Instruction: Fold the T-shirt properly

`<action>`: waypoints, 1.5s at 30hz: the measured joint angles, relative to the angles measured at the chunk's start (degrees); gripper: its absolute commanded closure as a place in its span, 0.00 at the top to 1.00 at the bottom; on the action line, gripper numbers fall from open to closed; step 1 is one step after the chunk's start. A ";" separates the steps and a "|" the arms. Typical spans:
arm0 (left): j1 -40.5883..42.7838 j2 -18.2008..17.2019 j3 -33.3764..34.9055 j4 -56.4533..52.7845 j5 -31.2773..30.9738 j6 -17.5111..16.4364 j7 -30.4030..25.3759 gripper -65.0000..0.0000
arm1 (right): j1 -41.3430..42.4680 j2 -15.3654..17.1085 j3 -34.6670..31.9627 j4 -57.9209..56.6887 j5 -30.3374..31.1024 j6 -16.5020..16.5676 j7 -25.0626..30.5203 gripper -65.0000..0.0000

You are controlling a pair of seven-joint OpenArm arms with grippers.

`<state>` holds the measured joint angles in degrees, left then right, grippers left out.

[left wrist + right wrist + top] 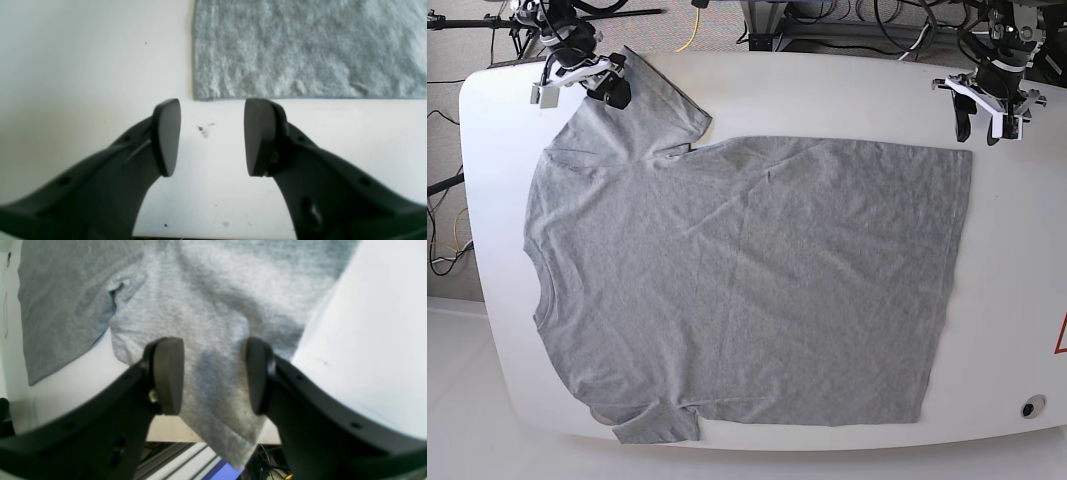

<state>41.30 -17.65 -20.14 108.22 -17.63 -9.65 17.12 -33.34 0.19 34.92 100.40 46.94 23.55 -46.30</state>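
While both end effectors gape empty, the T-shirt (747, 290) covers the white table (1017, 300).

white table (827, 90), cables (847, 12), perhaps carpet (717, 20)

T-shirt (747, 290) flat on table (1017, 300)

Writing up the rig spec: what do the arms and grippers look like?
Both grippers, left gripper and right gripper, have matte black two-finger jaws with flat, rounded oval pads and screw holes along the fingers. In the base view the wrists carry white brackets, with black cables behind.
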 measured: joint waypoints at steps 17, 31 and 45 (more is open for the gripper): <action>0.24 0.81 -4.57 -1.86 -1.38 -0.24 1.68 0.44 | 0.13 0.44 0.85 -1.95 3.65 0.52 0.72 0.44; -0.35 1.01 -2.82 -3.72 -2.56 -0.61 1.73 0.44 | 0.11 0.33 0.74 -2.27 3.21 0.98 1.18 0.45; 0.22 0.20 -2.32 -2.89 -1.79 -0.48 1.66 0.44 | 0.15 0.48 0.68 -2.86 3.56 1.22 1.33 0.45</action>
<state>41.52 -17.45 -22.46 105.34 -19.42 -10.13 18.79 -33.19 0.67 35.59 97.54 50.50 24.77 -44.97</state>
